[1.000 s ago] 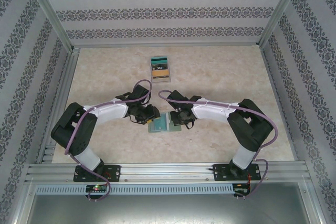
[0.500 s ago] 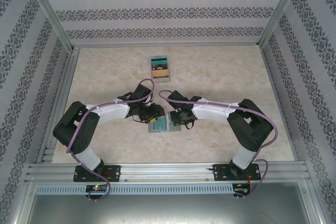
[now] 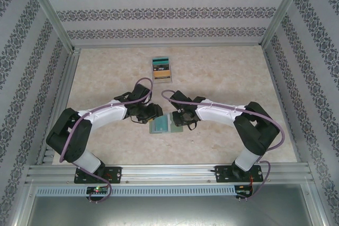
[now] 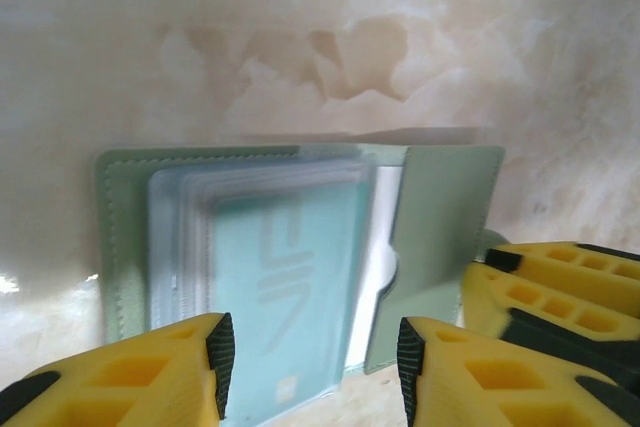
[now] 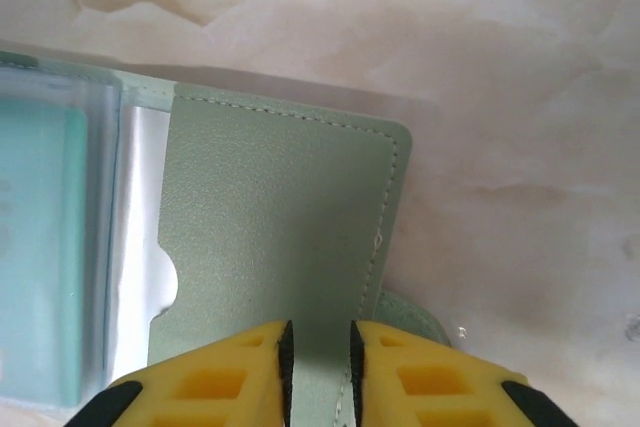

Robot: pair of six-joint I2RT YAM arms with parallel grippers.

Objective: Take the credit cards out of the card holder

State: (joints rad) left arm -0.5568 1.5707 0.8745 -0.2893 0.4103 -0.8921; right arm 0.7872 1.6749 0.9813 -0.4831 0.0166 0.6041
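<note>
Since the card holder [image 3: 160, 125] is lying open at the middle of the table, I'd call this job partly done. Some credit cards [image 3: 161, 70] are already out, lying flat well apart from the holder at its 12 o'clock, teal and tan faces up. What's left, as far as I can see, is at least one teal card [image 4: 285, 287] tucked in a clear sleeve [image 4: 180, 237] on the holder's open panel, so not out yet.

The right gripper [image 5: 320, 357] comes in from the holder's 3 o'clock. It's part open over the grey-green flap [image 5: 270, 217], with the leather edge right between its pads. My read is that it's just hovering there, not holding the holder. The left gripper [image 4: 310, 352] sits at the holder's 10 o'clock with its jaws apart, one yellow finger on each side of the teal card's near end. From the wrist view I honestly can't tell if the pads are touching the card or just hovering over it. Nothing is gripped there, anyway. So the next bit looks like closing on that card and sliding it out of the sleeve, then checking the other pockets.

As for the setup, it's a boxed-in cell with patterned wallpaper walls [image 3: 169, 11] in grey damask stripes. An aluminium frame [image 3: 169, 172] runs along the 6 o'clock edge where the arms are bolted. The tabletop [image 3: 222, 78] is a pale beige marble-look sheet, smooth and a bit glossy.
</note>
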